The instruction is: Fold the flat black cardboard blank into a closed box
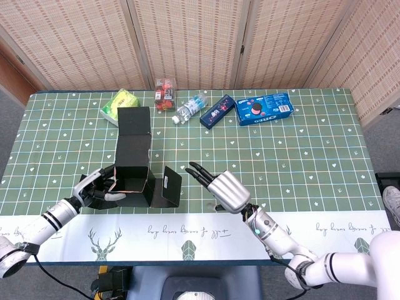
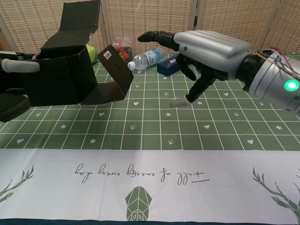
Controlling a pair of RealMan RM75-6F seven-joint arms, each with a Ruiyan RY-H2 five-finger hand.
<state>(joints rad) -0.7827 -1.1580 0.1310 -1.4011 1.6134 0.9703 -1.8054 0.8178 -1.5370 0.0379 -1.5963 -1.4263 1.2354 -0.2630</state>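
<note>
The black cardboard box (image 1: 133, 176) is partly folded, its body formed and its top open. A long lid flap (image 1: 134, 120) stands up at the far side, and a side flap (image 1: 167, 188) hangs out to the right. My left hand (image 1: 94, 187) grips the box's left wall and holds it up off the table. In the chest view the box (image 2: 56, 79) is at the upper left with my left hand (image 2: 14, 84) around it. My right hand (image 1: 223, 186) hovers to the right of the box, fingers spread, touching nothing. It fills the upper right of the chest view (image 2: 211, 47).
Along the far edge lie a green tissue pack (image 1: 120, 105), a red snack tub (image 1: 165, 92), a water bottle (image 1: 189, 107), a dark blue box (image 1: 217, 110) and a blue biscuit pack (image 1: 265, 108). A white runner (image 1: 206, 231) covers the near table edge.
</note>
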